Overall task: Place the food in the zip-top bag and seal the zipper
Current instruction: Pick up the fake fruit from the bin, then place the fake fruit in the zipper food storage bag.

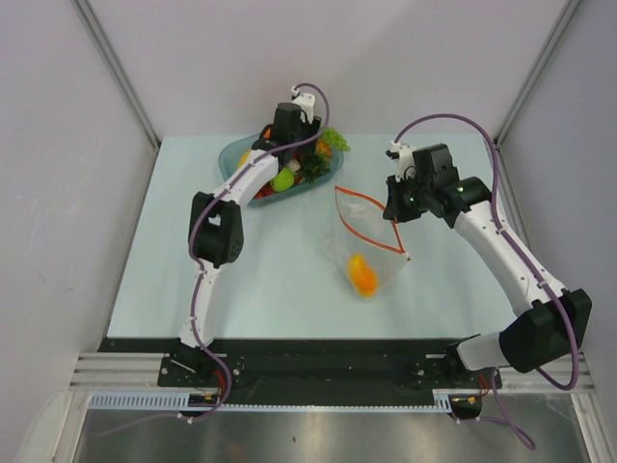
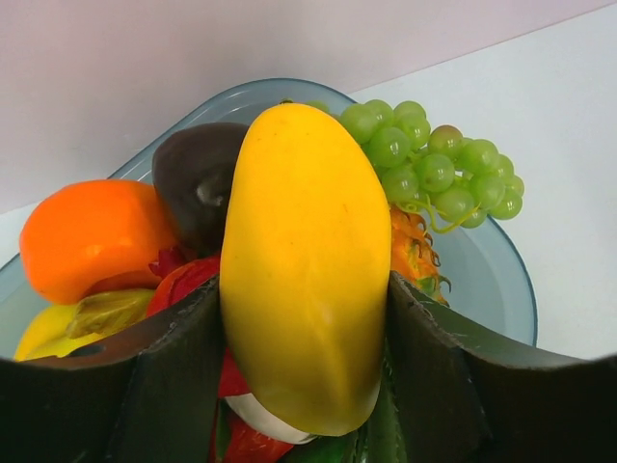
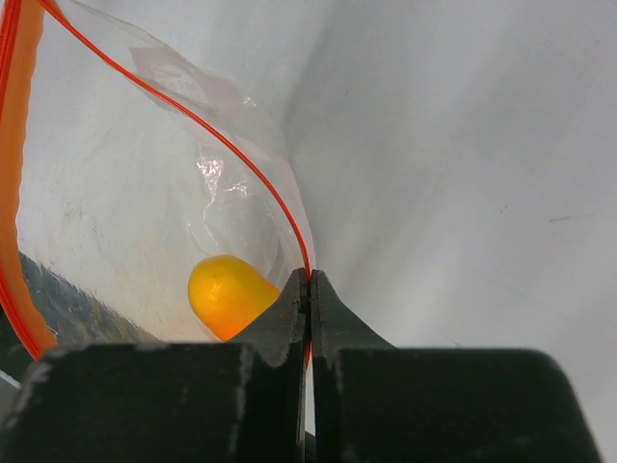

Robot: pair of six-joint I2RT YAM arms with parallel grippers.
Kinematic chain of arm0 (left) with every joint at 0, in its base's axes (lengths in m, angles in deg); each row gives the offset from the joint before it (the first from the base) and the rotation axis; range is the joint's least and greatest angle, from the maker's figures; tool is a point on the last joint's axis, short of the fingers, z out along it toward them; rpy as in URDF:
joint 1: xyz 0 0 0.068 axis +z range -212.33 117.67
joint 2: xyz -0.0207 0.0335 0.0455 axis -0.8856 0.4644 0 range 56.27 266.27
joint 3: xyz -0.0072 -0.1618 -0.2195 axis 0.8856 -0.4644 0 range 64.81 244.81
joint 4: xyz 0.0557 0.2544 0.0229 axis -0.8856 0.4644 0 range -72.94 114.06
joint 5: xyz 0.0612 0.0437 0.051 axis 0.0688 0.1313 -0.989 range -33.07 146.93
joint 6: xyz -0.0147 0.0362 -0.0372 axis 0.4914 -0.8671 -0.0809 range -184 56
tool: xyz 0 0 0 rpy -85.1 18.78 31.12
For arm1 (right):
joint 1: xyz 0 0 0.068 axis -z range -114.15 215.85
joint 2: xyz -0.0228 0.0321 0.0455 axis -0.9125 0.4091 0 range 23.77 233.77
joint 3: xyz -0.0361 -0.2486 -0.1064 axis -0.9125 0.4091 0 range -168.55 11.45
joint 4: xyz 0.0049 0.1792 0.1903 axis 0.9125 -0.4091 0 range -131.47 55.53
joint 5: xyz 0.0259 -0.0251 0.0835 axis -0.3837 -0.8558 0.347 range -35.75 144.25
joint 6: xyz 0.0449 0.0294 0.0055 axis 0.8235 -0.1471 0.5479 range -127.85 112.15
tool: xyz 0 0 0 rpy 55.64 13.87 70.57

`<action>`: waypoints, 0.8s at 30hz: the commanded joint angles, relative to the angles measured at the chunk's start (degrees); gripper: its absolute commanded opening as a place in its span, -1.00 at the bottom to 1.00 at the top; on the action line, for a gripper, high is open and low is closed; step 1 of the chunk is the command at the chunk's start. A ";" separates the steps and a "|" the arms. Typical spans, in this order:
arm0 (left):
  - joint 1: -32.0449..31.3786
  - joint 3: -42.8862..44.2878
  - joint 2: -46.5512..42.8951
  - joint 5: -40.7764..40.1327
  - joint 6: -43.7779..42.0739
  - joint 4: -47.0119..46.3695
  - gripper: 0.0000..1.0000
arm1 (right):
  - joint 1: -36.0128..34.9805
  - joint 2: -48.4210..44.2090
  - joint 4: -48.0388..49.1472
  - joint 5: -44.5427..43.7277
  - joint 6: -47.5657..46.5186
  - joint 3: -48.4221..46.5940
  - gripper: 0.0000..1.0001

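My left gripper (image 2: 307,318) is over the teal tray (image 1: 234,154) and is shut on a yellow mango (image 2: 304,260), both fingers pressed to its sides. Around it lie green grapes (image 2: 434,169), an orange fruit (image 2: 92,236), a dark fruit (image 2: 198,178) and red pieces. My right gripper (image 3: 309,285) is shut on the red-orange zipper (image 3: 241,159) of the clear zip-top bag (image 1: 371,236), holding its mouth up and open. A yellow-orange mango piece (image 1: 362,274) lies inside the bag; it also shows in the right wrist view (image 3: 227,294).
The teal oval tray stands at the back of the pale table (image 1: 174,280), heaped with toy food. Grey walls close in both sides. The table's black front edge (image 1: 318,345) runs under the arm bases.
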 commanded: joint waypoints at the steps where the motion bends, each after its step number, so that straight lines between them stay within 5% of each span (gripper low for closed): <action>1: 0.50 0.17 -6.92 0.38 0.10 -0.60 0.26 | 0.43 0.01 1.46 0.50 0.44 -0.03 -1.00; 9: 1.12 -2.38 -15.18 1.44 -1.22 -0.08 0.15 | 0.25 -0.07 1.90 1.20 0.61 -0.21 -1.00; 13: 1.38 -4.04 -22.98 9.33 -2.36 4.49 0.06 | -0.54 0.45 1.81 1.99 0.79 -1.52 -1.00; 19: 1.30 -22.92 -40.83 28.84 -2.10 8.27 0.01 | -3.00 1.16 1.81 4.19 2.37 -3.19 -1.00; 24: 0.16 -33.75 -54.63 33.87 -4.63 19.83 -0.17 | -5.63 2.03 1.90 4.72 2.81 -4.34 -1.00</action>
